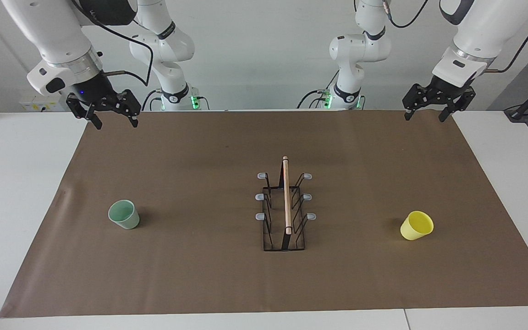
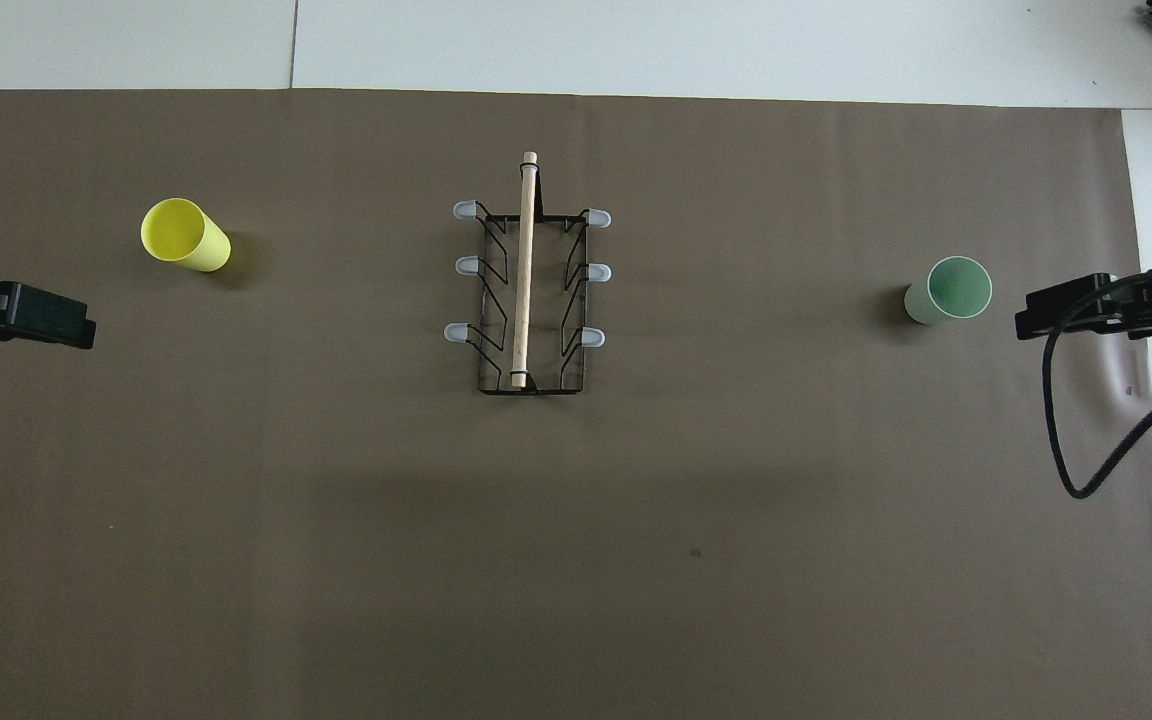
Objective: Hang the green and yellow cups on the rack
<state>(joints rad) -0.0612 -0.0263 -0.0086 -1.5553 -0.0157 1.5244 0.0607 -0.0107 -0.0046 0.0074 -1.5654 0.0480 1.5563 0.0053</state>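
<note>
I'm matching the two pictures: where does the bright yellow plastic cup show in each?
Facing view: bright yellow plastic cup at the picture's right, upright on the brown mat.
Overhead view: at the picture's upper left.
Shared landmark: the black wire rack mid-table.

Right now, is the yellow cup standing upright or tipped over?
Upright. The yellow cup stands on its base on the brown mat with its open mouth up, and its inside looks empty in both views.
</note>
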